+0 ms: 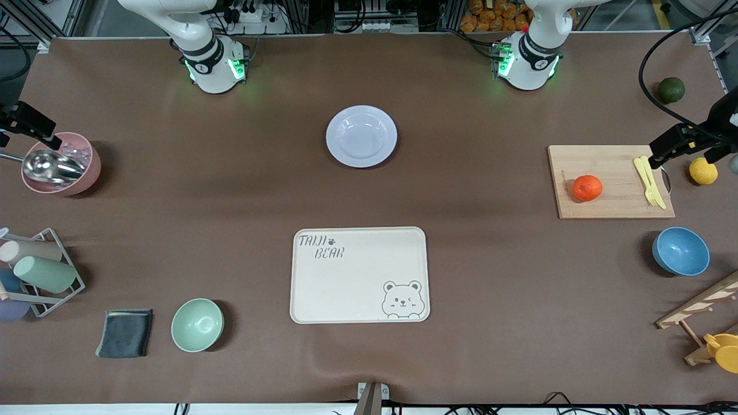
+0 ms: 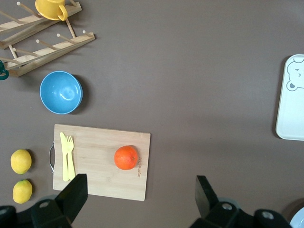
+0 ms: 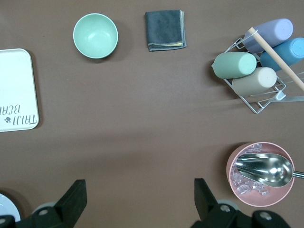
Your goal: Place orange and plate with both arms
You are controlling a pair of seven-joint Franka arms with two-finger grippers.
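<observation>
The orange [image 1: 587, 188] sits on the wooden cutting board [image 1: 611, 181] at the middle right of the front view, beside a yellow fork [image 1: 652, 182]. The plate [image 1: 361, 136] lies bare in the upper centre, above the cream tray [image 1: 360, 275]. The left gripper [image 2: 137, 197] hangs high over the board with jaws wide open and empty. The right gripper [image 3: 137, 197] is open and empty too, near the pink bowl [image 3: 260, 174].

orange [image 1: 587, 188]: small, round, bright reddish-orange, sits on the wooden cutting board [image 1: 611, 181] toward the left arm's end of the table, near the board's edge that faces the plate. Untouched. plate [image 1: 361, 136]: round, shallow, pale white-lavender, wide rim, upright and empty, flat on the table between the two arm bases. Well apart from the orange.
</observation>
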